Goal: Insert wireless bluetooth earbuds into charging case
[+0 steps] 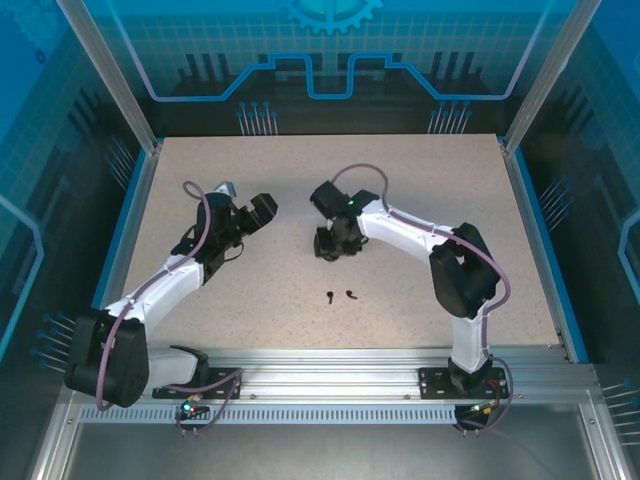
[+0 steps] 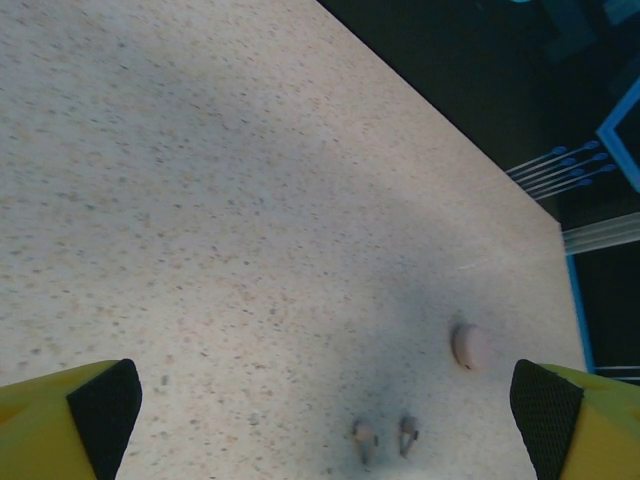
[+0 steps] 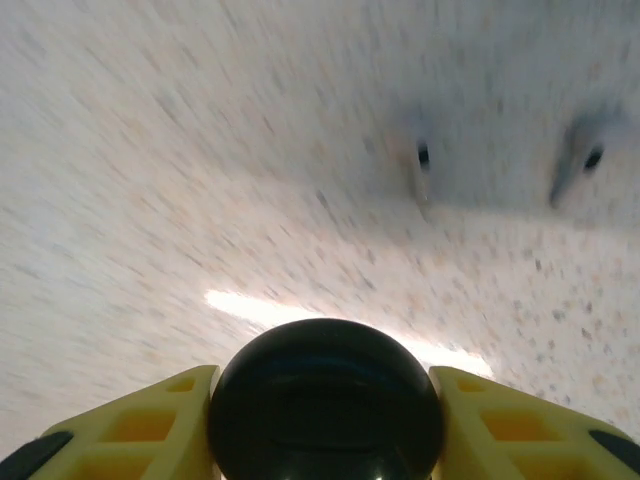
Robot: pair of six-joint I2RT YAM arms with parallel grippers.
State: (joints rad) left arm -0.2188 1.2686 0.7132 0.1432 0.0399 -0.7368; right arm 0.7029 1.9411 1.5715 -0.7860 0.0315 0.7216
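Speckled table (image 1: 400,320). Right gripper (image 3: 322,425) clamped on black round case (image 3: 325,385); left gripper (image 2: 325,405) wide apart, empty. Two black earbuds (image 1: 328,295) loose on table between arms; two pink earbuds (image 2: 364,437) near pink case (image 2: 468,345).

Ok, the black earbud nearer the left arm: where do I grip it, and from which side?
Probably its rounded head, from straight above with the open left gripper. That black earbud lies flat on the table, its thin stem offering little to pinch, and stands apart from the other black earbud, leaving room either side.
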